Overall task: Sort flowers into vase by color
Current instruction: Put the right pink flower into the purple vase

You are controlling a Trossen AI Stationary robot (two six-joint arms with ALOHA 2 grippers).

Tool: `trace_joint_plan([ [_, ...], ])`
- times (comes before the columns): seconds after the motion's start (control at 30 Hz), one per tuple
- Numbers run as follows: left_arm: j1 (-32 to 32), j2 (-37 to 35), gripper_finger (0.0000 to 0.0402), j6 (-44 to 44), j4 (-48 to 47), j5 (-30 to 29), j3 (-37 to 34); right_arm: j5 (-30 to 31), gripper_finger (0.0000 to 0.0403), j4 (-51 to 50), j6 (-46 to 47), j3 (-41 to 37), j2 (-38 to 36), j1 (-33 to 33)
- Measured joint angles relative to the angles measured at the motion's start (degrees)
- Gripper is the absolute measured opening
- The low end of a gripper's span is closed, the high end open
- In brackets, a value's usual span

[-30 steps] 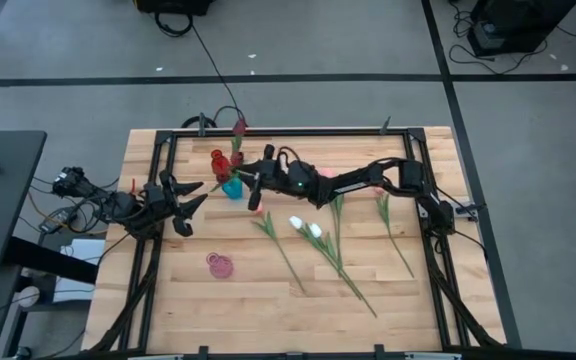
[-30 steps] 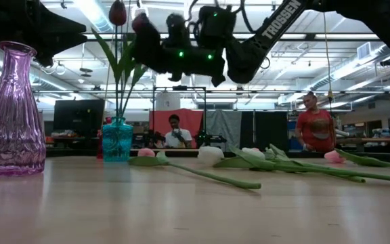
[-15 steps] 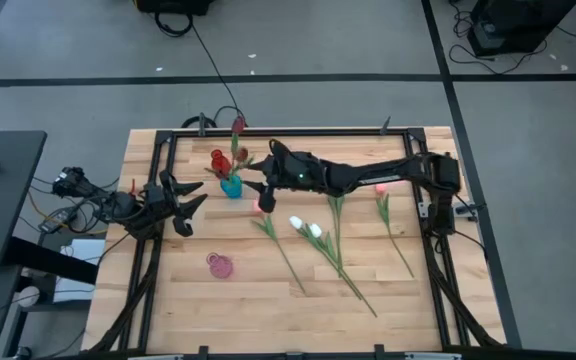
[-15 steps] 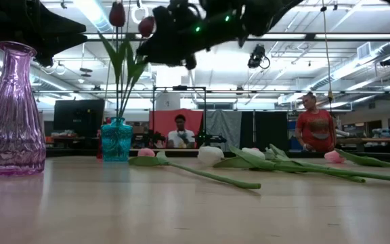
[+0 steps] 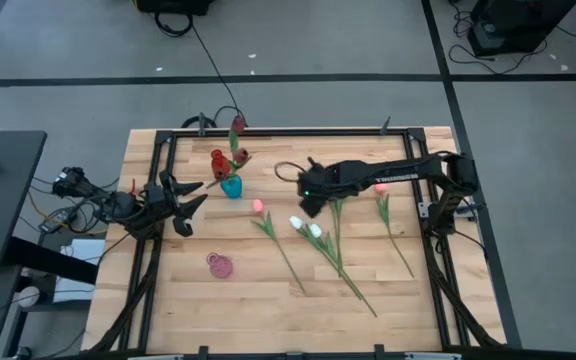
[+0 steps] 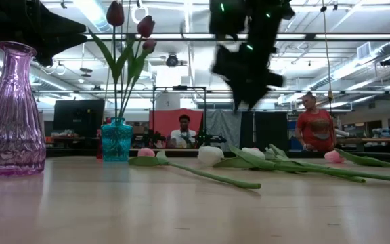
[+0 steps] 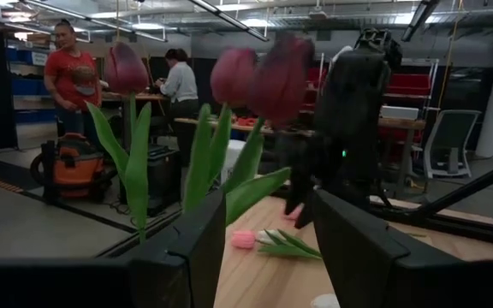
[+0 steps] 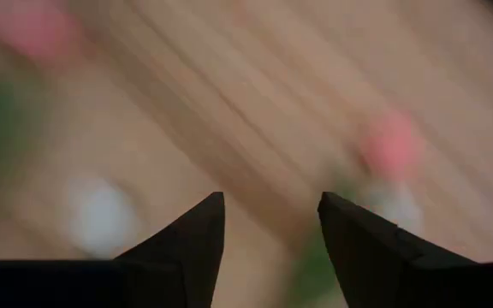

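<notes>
Three dark maroon artificial tulips [image 5: 230,152] already standing upright in small teal glass vase [image 5: 232,187] toward far-left part of pale wooden table [image 5: 248,300] – dark ones grouped there, presumably by colour. Empty ribbed pink glass vase [image 5: 220,265] nearer front-left, nothing in it yet; likely meant for pink or white heads.

Rest of flowers lying flat mid-table: pink-headed tulip w/ long green stem [image 5: 259,207] just right of teal vase, two white-headed tulips [image 5: 305,226] beside it w/ stems crossing toward front, another pink-headed tulip [image 5: 380,189] nearer right edge. Stems laid out apart enough for single picks.

Right gripper [image 5: 308,205] up in air over middle of table, close above white heads – fingers [image 8: 191,244] apart, nothing between them, wood and blurred pink and white heads showing thru gap. Judged: lining up for next pick.

Left gripper [image 5: 190,210] parked near left edge, aimed at teal vase; fingers [image 7: 199,248] spread, empty – waiting, out of other arm's way
</notes>
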Motion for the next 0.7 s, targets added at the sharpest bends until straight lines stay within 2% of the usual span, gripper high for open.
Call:
trace_joint_plan([
  [0.13,-0.02,0.0,0.0182,-1.02,-0.93,0.0,0.0,-3.93,0.0188,-13.02,5.51,-2.61,0.29,0.11],
  [0.27,0.0,0.0,0.0182,-1.02,-1.19,0.0,0.0,-13.45,0.0179,-19.94,5.43,-7.02,0.29,-0.92],
  [0.4,0.0,0.0,0.0182,-1.02,-1.51,0.0,0.0,-24.16,0.0172,-21.07,4.01,-13.55,0.35,-1.46],
  [0.7,0.0,0.02,0.0182,-1.22,-2.38,0.0,0.0,-30.92,0.0152,-16.29,3.07,-26.4,-0.54,-2.19],
])
